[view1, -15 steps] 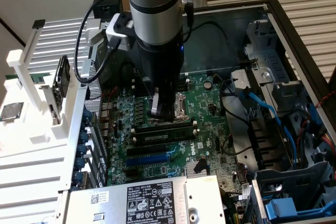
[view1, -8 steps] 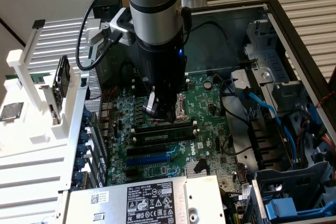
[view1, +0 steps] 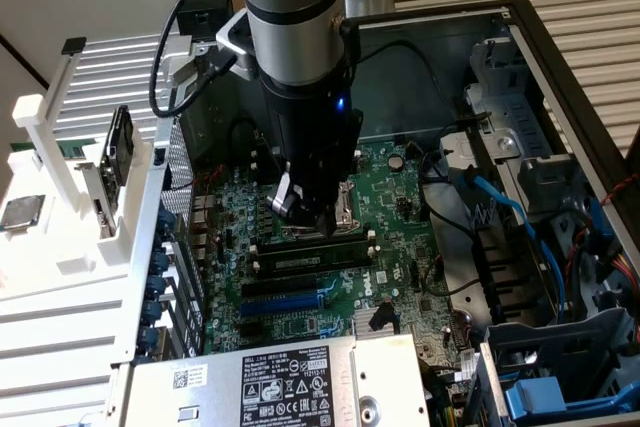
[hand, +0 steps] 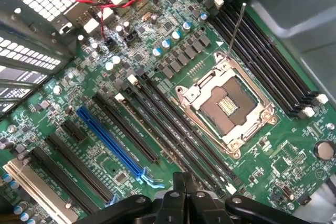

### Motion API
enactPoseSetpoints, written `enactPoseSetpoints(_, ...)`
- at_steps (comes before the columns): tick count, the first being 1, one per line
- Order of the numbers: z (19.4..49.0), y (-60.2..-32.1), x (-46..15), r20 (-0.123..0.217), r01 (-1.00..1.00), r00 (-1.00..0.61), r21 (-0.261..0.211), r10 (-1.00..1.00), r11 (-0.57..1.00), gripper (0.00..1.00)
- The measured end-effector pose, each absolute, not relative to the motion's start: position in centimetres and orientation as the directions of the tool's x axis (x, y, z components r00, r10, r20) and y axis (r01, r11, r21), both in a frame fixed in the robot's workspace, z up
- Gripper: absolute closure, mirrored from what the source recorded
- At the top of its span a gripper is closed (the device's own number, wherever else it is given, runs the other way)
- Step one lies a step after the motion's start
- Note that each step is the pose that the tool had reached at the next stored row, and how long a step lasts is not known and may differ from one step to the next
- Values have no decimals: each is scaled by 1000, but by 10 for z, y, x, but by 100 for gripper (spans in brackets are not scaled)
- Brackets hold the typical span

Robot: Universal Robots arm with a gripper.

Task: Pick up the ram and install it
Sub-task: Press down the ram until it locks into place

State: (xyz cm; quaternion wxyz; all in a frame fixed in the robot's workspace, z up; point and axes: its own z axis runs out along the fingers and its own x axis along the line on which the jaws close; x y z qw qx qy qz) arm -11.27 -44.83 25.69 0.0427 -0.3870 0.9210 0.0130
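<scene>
My gripper [view1: 305, 215], jaws closed on nothing I can see, hangs over the motherboard [view1: 390, 207] beside the socket [hand: 227, 106] (slots [hand: 173, 129] adjacent).

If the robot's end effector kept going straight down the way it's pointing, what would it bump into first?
Probably the long black memory slots on the green motherboard, right beside the silver processor socket. The shut end effector hangs just above them; exact depth is unclear.

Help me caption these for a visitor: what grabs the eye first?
The big grey robot arm plunging into the open computer case, its shut claw just above the green motherboard. In the wrist view, the silver processor socket stands open between rows of black memory slots, beside one bright blue slot.
</scene>
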Motion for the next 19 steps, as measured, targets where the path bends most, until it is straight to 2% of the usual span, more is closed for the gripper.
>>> enactPoseSetpoints(19,257,-448,-113,-86,-453,-888,-7,-452,891,90)
